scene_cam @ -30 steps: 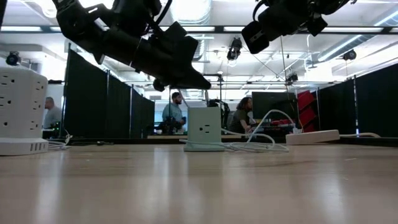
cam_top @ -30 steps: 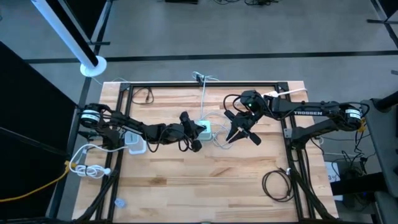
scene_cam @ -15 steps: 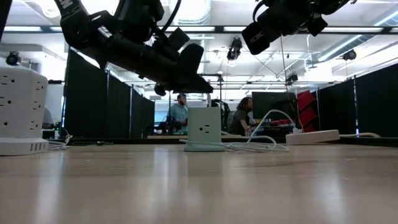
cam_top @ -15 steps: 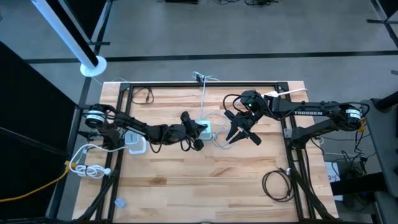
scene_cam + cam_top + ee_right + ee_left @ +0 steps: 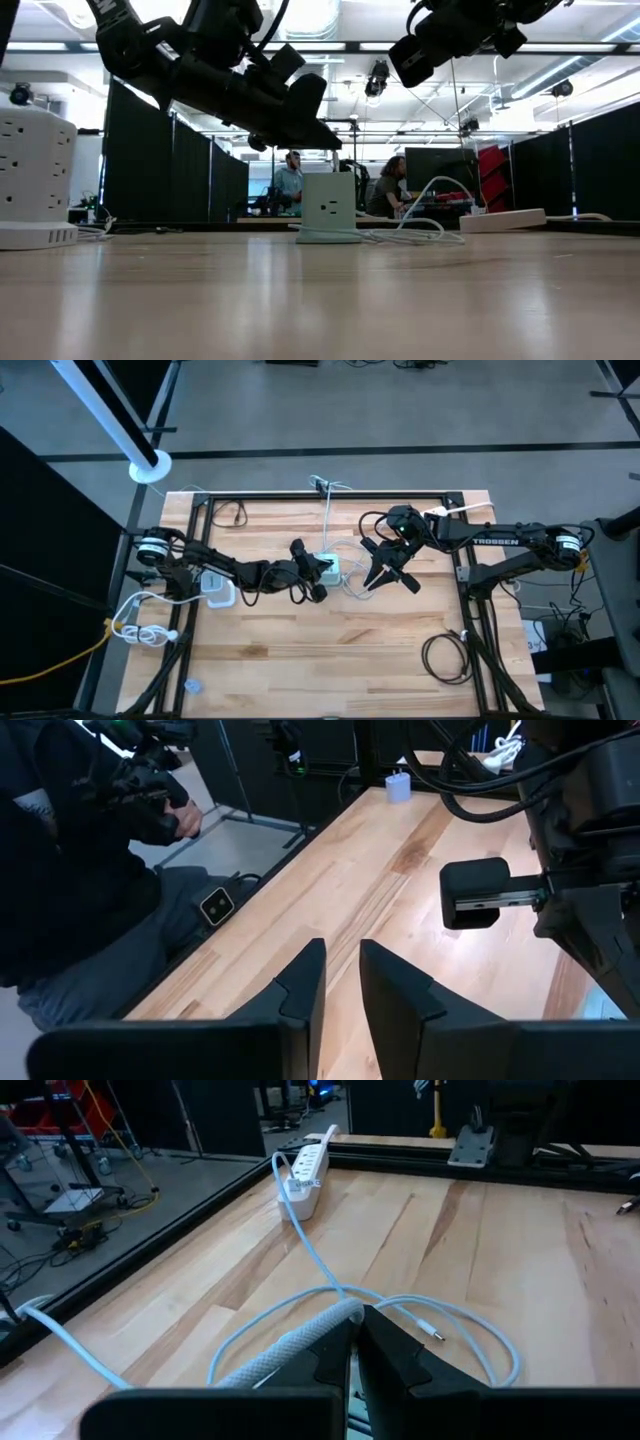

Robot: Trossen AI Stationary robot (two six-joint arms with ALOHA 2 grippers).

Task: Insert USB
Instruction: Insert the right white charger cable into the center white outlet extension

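- The white braided USB cable (image 5: 290, 1345) is lying gripped between the closed fingers of the left gripper (image 5: 350, 1348), its long axis running across those fingers.
- The small pale green cube-shaped charger block (image 5: 329, 567) is standing at table centre, directly ahead of and just below the left gripper (image 5: 316, 578).
- The right gripper (image 5: 385, 573) is hovering nearby on the block's other side, fingers slightly parted and empty.
- Compared with one second ago, the left arm is sitting lower and closer to the block; the right arm is unchanged.

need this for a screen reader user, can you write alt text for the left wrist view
The left gripper hangs low over a wooden table, jaws nearly closed beside a braided white cable. A thin white cable loops ahead, its loose plug lying on the wood, and runs back to a white power strip.
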